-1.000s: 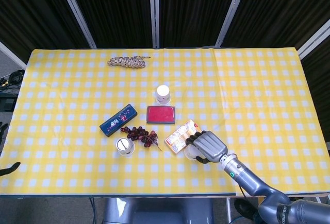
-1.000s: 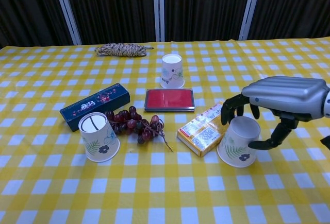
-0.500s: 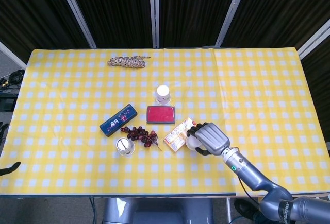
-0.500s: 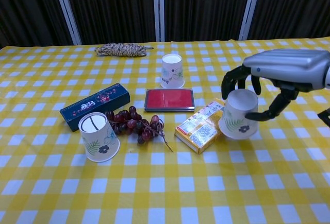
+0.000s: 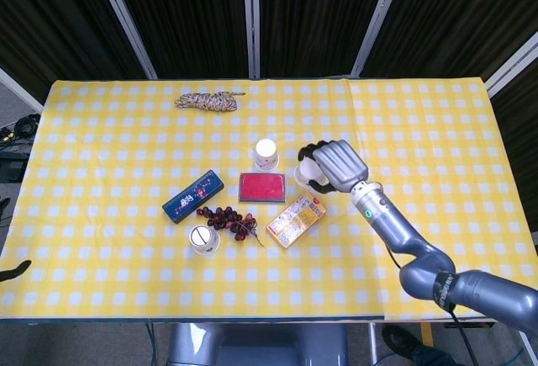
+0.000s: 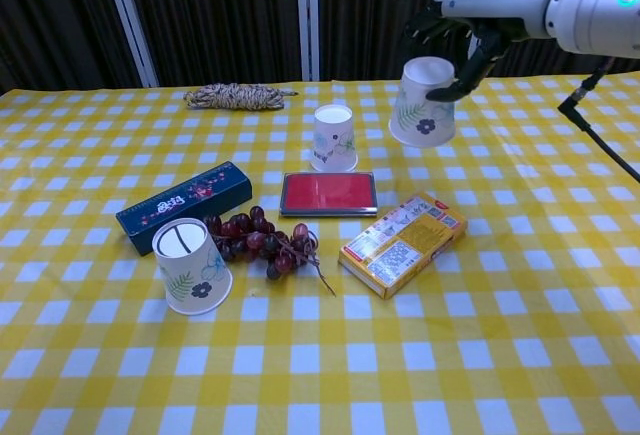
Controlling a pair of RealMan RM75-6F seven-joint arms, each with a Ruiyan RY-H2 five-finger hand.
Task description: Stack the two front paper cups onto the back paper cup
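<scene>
My right hand point(image 5: 333, 164) point(image 6: 470, 17) holds an upside-down paper cup point(image 6: 423, 103) point(image 5: 304, 173) in the air, gripping it by its base. It hangs to the right of the back paper cup point(image 5: 266, 154) point(image 6: 334, 138), which stands upside down on the table behind the red case. The other front paper cup point(image 5: 203, 239) point(image 6: 192, 266) stands upside down at the front left, beside the grapes. My left hand shows only at the far left edge of the head view.
A red case point(image 5: 262, 187) point(image 6: 329, 193) lies just in front of the back cup. A grape bunch point(image 5: 227, 218) point(image 6: 264, 241), a dark blue box point(image 5: 192, 196) and an orange packet point(image 5: 296, 220) point(image 6: 403, 243) lie nearby. A coiled rope point(image 5: 206, 101) sits at the back.
My right hand has lifted the cup off the table by the orange packet and carried it up and back, toward the back cup's right side.
</scene>
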